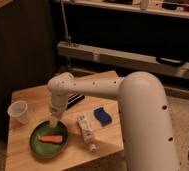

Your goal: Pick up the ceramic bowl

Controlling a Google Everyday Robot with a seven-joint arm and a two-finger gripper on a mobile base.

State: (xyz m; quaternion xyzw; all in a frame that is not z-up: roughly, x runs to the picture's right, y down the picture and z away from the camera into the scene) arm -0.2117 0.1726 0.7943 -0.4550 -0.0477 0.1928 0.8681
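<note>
The ceramic bowl [43,146] is a dark green shallow dish at the front left of the wooden table [33,97]. An orange carrot [51,139] lies in it. My white arm reaches from the right and bends down. My gripper [53,121] hangs at the bowl's far rim, just above the carrot.
A small white cup [19,111] stands left of the bowl. A white tube-like packet [86,131] and a blue sponge [103,116] lie to the bowl's right. A dark striped object [76,98] lies behind the arm. A dark cabinet and a metal rail stand behind the table.
</note>
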